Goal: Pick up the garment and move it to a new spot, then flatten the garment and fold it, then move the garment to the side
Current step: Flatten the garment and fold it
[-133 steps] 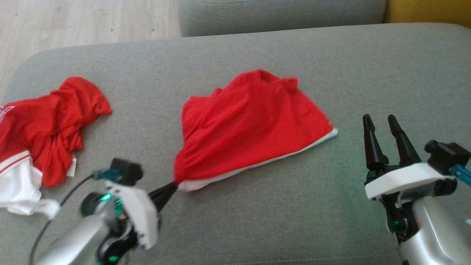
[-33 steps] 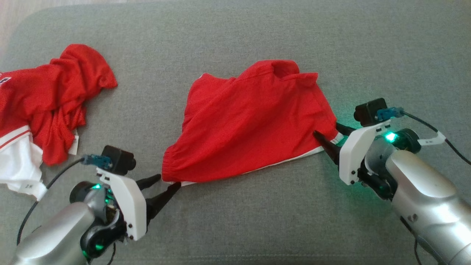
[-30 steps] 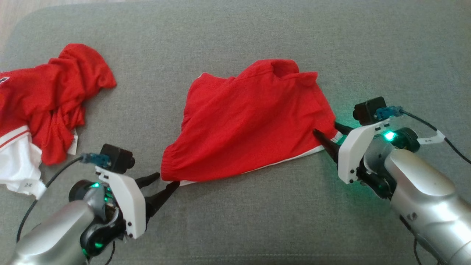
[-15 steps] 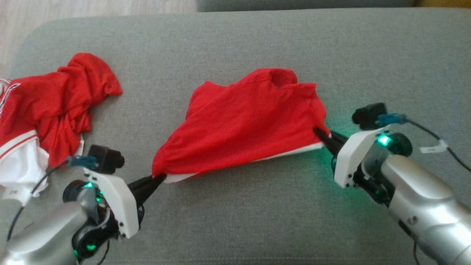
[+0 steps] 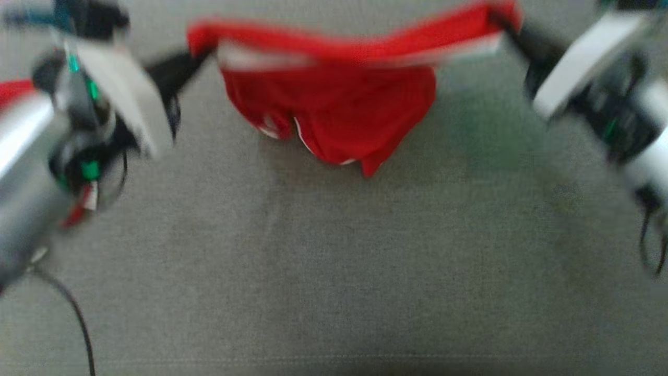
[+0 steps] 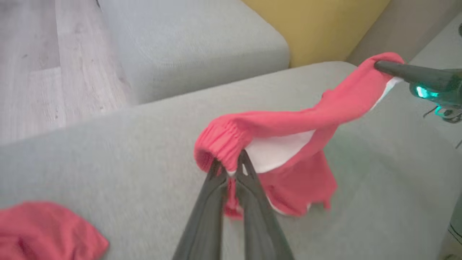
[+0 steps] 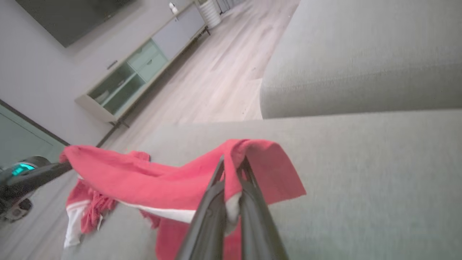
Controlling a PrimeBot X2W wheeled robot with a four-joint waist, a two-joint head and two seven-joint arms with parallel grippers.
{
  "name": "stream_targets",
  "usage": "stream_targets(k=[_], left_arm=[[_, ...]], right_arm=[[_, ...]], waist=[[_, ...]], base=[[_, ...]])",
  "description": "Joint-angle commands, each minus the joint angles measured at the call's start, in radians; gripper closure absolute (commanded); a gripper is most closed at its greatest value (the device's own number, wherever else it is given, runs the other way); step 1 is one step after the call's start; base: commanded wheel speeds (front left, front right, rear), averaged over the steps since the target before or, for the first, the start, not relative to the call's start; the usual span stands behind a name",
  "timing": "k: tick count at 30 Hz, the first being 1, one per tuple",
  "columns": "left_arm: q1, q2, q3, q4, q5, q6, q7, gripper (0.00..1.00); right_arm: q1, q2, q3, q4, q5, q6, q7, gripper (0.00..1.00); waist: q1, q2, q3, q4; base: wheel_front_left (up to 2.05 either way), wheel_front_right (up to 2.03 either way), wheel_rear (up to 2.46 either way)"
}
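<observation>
My left end effector [image 6: 231, 162]: closed tight on one end of the waistband of the red shorts [image 5: 339, 115], with red cloth bunched between my two fingers; held up above the grey sofa seat [image 5: 334, 261].
My right end effector [image 7: 232, 160]: closed on the other end of the same waistband, pinching a fold of red and white cloth; also up above the sofa seat.
Red shorts: hanging over the middle of the sofa seat, the waistband stretched in a sagging line between my two end effectors and the legs dangling below. I cannot tell whether the lowest hem touches the seat.
Cloth: thin, limp red fabric with a white inner face and white trim. The waistband is gathered and ribbed.
My fingers: long, dark and matte, tapering to narrow tips.
Sofa seat: grey woven upholstery, flat, with rounded edges and a stitched seam near its front.
Other garment [image 6: 43, 231]: crumpled red cloth lying on the sofa seat towards its left end.
Beyond the sofa seat: a second grey cushion [image 6: 187, 47], a yellow cushion [image 6: 317, 25] and a pale wood plank floor [image 6: 36, 54].
Farther from the sofa seat: a low cabinet [image 7: 137, 72] with open-fronted compartments against a pale wall, and a dark screen [image 7: 65, 18] above it.
Head view: heavily blurred.
</observation>
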Motion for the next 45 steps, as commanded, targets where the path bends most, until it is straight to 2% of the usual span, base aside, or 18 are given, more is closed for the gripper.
stream_targets(k=[1, 3, 4, 7, 8, 13, 17, 21, 25, 27, 34, 38, 45], left_arm=[[-0.16, -0.003, 0.07, 0.035, 0.008, -0.006, 0.022, 1.0], [-0.268, -0.038, 0.084, 0.088, 0.009, -0.006, 0.04, 1.0], [-0.371, -0.071, 0.105, 0.145, 0.009, -0.006, 0.042, 1.0], [-0.521, -0.113, 0.141, 0.25, 0.028, -0.006, 0.018, 1.0], [-0.521, -0.113, 0.141, 0.25, 0.028, -0.006, 0.018, 1.0], [-0.727, -0.175, 0.195, 0.401, 0.063, -0.006, -0.086, 1.0], [-0.806, -0.208, 0.21, 0.472, 0.059, -0.006, -0.134, 1.0], [-0.774, -0.214, 0.175, 0.464, 0.008, -0.006, -0.112, 1.0], [-0.635, -0.187, 0.073, 0.394, -0.059, -0.006, -0.027, 1.0], [-0.547, -0.159, 0.016, 0.338, -0.104, -0.006, 0.025, 1.0], [-0.288, -0.014, -0.15, 0.106, -0.281, -0.006, 0.217, 1.0], [-0.183, 0.043, -0.197, 0.007, -0.35, -0.006, 0.277, 1.0], [-0.014, 0.103, -0.238, -0.146, -0.429, -0.006, 0.361, 1.0]], right_arm=[[-0.118, -0.023, -0.038, -0.023, 0.046, 0.008, 0.034, 1.0], [-0.216, -0.023, -0.059, -0.011, 0.073, 0.008, 0.064, 1.0], [-0.312, -0.019, -0.08, 0.006, 0.088, 0.008, 0.077, 1.0], [-0.446, -0.003, -0.116, 0.038, 0.105, 0.008, 0.07, 1.0], [-0.446, -0.003, -0.116, 0.038, 0.105, 0.008, 0.07, 1.0], [-0.631, 0.026, -0.168, 0.072, 0.116, 0.008, -0.002, 1.0], [-0.715, 0.031, -0.178, 0.075, 0.11, 0.008, -0.068, 1.0], [-0.696, 0.015, -0.142, 0.052, 0.117, 0.008, -0.081, 1.0], [-0.571, -0.029, -0.069, 0.01, 0.138, 0.008, -0.052, 1.0], [-0.479, -0.055, -0.027, 0.014, 0.165, 0.008, -0.004, 1.0], [-0.221, -0.137, 0.108, 0.01, 0.229, 0.008, 0.165, 1.0], [-0.103, -0.181, 0.171, -0.008, 0.256, 0.008, 0.248, 1.0], [0.067, -0.278, 0.256, -0.12, 0.284, 0.008, 0.351, 1.0]], waist=[[0.0, 0.0, 0.113, -0.012], [0.0, 0.0, 0.165, -0.018], [0.0, 0.0, 0.211, -0.023], [0.0, 0.0, 0.263, -0.03], [0.0, 0.0, 0.263, -0.03], [0.0, 0.0, 0.299, -0.042], [0.0, 0.0, 0.295, -0.051], [0.0, 0.0, 0.275, -0.055], [0.0, 0.0, 0.236, -0.058], [0.0, 0.0, 0.208, -0.063], [0.0, 0.0, 0.084, -0.089], [0.0, 0.0, -0.001, -0.095], [0.0, 0.0, -0.131, -0.099]], base=[[0.0, 0.0, 0.0], [0.0, 0.0, 0.0], [0.0, 0.0, 0.0], [0.0, 0.0, 0.0], [0.0, 0.0, 0.0], [0.0, 0.0, 0.0], [0.0, 0.0, 0.0], [0.0, 0.0, 0.0], [0.0, 0.0, 0.0], [0.0, 0.0, 0.0], [0.0, 0.0, 0.0], [0.0, 0.0, 0.0], [0.0, 0.0, 0.0]])
